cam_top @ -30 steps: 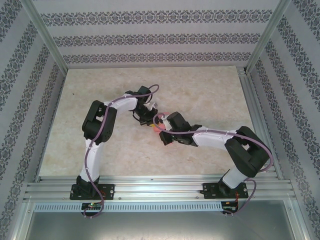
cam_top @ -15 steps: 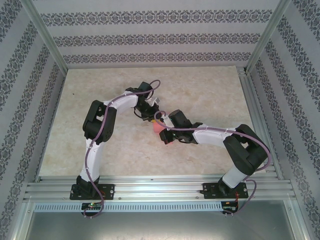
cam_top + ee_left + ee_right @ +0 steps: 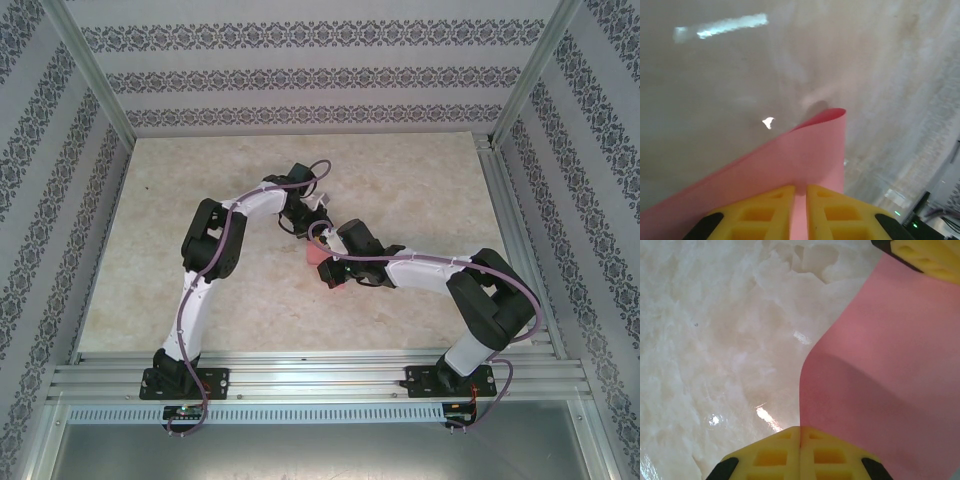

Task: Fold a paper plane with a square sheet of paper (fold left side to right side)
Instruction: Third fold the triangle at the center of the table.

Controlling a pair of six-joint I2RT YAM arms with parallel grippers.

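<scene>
No readable txt, labels, brands or nos. in any view; thin pink-red paper sheet looks plain, tho left wrist view is blurry.

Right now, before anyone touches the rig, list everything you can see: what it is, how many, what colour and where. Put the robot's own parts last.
sheet of paper: one, pink-red, held curved above the table between the two grippers
table: one, beige marbled, under both arms
walls: three sides, white with grey patterned bands, around the table
frame rails: silver metal, along the near edge and up the corners
cables: two, purple, one along each arm
left arm, right arm: white and black, reaching to mid-table
right gripper: yellow fingers, shut on the sheet of paper
left gripper: yellow fingers, the paper in their narrow gap
</scene>
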